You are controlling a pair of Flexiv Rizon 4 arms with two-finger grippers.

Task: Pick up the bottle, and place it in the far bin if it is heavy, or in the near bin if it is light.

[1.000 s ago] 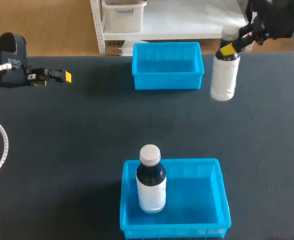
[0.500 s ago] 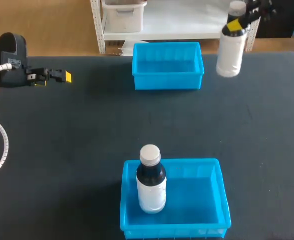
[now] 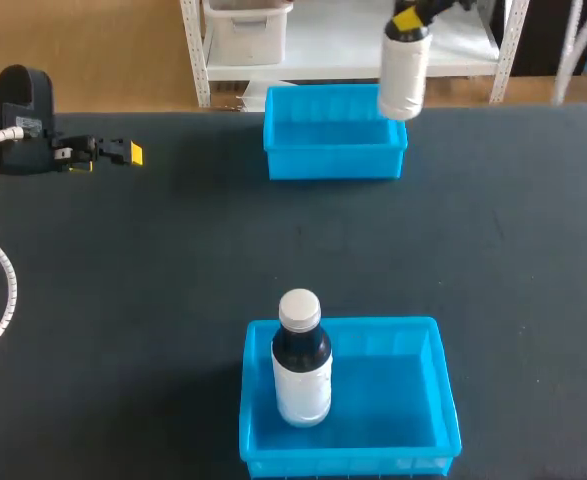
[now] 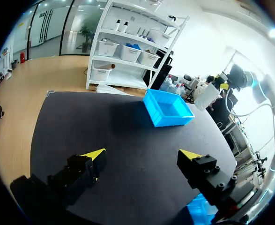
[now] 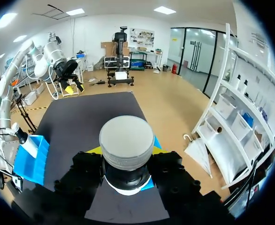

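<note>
One white plastic bottle with a grey cap (image 3: 403, 75) hangs by its neck, clamped in the right gripper (image 3: 410, 18), seemingly above the right rim of the far blue plastic bin (image 3: 333, 165). Let go here, it may clip that wall and topple outside. Left gripper (image 3: 123, 152) rests spread wide.

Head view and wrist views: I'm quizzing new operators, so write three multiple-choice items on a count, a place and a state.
1. How many blue bins stand on the table? A. one B. two C. four
2. Where is the held bottle? A. raised by the far bin's right end B. lying on the table C. standing in the near bin
3. The left end effector is: A. open and empty B. shut on a bottle C. shut on a bin rim
Key: 1B, far bin plus near bin; 2A, the right end effector holds it up there; 3A, its fingers stand apart with nothing between.
</note>
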